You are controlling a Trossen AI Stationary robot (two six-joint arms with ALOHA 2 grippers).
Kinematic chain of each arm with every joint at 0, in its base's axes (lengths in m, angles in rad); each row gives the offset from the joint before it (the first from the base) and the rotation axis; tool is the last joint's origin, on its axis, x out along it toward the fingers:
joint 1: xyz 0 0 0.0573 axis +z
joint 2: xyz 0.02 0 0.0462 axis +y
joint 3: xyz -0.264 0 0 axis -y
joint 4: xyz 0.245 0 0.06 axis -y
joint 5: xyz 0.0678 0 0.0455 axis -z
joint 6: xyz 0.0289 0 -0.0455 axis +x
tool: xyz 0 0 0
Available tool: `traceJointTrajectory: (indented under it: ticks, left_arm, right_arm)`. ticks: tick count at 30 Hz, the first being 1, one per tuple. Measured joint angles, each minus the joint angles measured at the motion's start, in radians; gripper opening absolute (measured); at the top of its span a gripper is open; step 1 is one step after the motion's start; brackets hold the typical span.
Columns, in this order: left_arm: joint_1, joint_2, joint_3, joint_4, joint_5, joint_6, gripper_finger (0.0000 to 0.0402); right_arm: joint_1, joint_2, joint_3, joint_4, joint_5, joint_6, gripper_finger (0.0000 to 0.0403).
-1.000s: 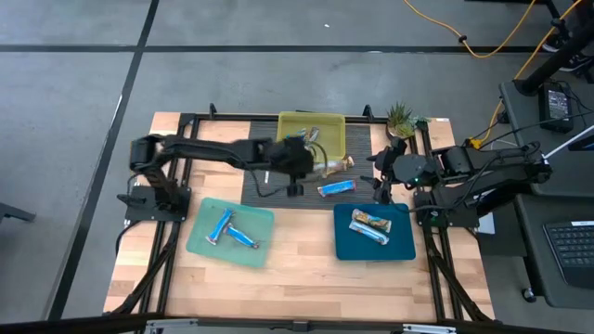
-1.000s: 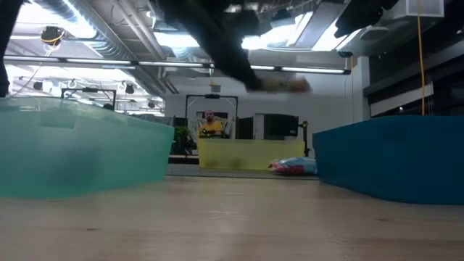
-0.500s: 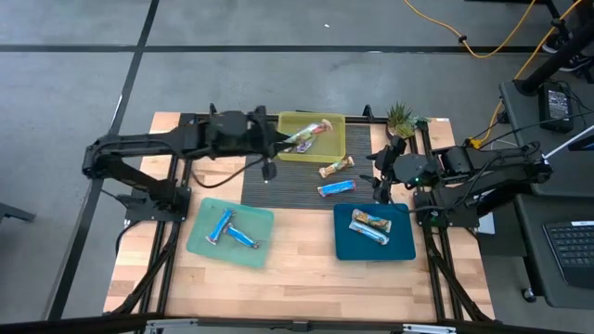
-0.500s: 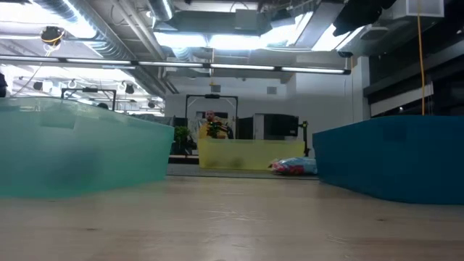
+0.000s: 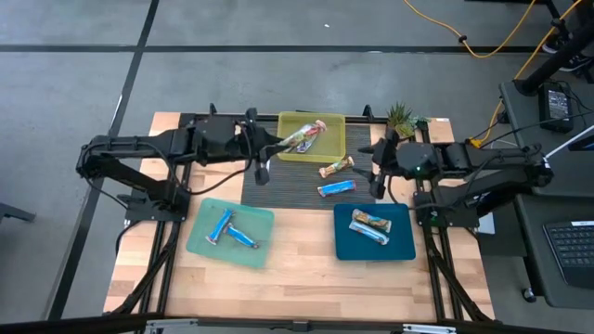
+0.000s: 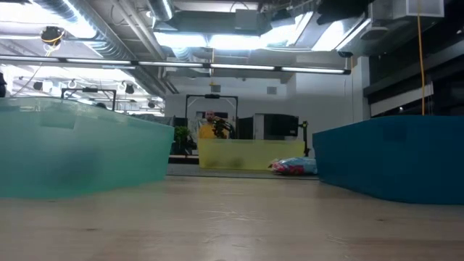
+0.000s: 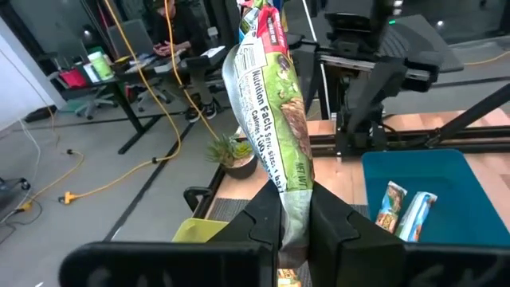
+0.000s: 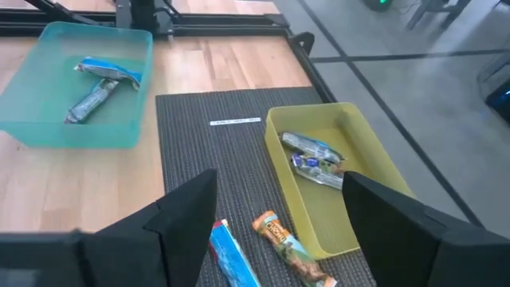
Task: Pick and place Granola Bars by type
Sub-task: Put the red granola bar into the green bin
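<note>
Over the yellow bin at the far edge of the table, my left gripper has a green-wrapped granola bar pinched by one end between its two dark fingers. From the left wrist camera I can see the crinkly foil wrapper standing up out of the pinch, nutrition label toward me, the rest of the bar sticking well clear of the fingertips. From above, the bar reaches out over the bin.

My right gripper sits at the right edge of the dark ribbed mat, fingers spread wide and holding nothing; the right wrist camera shows both fingers far apart with the mat between them.

On the mat lie two loose bars: a tan-orange one just below the yellow bin, and a bright blue one just beside it, nearer me. Both are shiny, flat and narrow, lying apart from either gripper. The right wrist view picks them up as well, orange beside blue, and shows silvery wrapped bars inside the yellow bin.

The pale teal tray on the left holds two blue bars crossed in a rough V. The dark blue tray on the right holds two bars side by side, one tan, one blue-and-white. Both trays are smooth plastic on the light wooden table.
</note>
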State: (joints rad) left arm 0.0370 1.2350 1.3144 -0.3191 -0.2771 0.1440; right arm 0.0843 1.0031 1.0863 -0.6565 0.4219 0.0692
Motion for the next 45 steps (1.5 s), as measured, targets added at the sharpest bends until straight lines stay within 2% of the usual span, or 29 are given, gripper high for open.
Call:
traceJointTrajectory:
  ticks: [4,12,15,21,25,33,39,45]
  left_arm:
    - [-0.012,0.0,0.0,-0.018,-0.021,-0.002,0.0026]
    - [-0.059,0.0,0.0,-0.172,-0.045,-0.097,0.0025]
    - [-0.092,0.0,0.0,-0.31,-0.036,-0.192,0.0026]
    - [-0.203,0.0,-0.001,-0.699,0.018,-0.441,0.0022]
    - [-0.266,0.0,-0.032,-0.836,0.048,-0.576,0.0026]
    - [-0.339,-0.006,-0.049,-0.869,0.063,-0.691,0.0023]
    - [-0.381,0.026,-0.065,-0.859,-0.034,-0.722,0.0024]
    - [-0.419,0.026,-0.232,-0.763,0.062,-0.793,0.0022]
  right_arm:
    - [-0.037,0.0,0.0,0.001,-0.032,-0.01,0.0272]
    - [-0.072,0.0,0.0,0.0,-0.038,-0.04,0.0272]
    - [-0.088,0.0,0.0,0.0,-0.082,-0.056,0.0272]
    - [-0.114,0.0,0.0,0.0,-0.112,-0.083,0.0272]
    - [-0.137,0.001,0.0,0.0,-0.114,-0.128,0.0272]
    - [-0.202,0.001,0.0,0.002,-0.183,-0.162,0.0272]
    - [-0.235,0.001,0.0,0.012,-0.204,-0.186,0.0272]
    - [-0.256,0.001,0.0,0.012,-0.215,-0.198,0.0272]
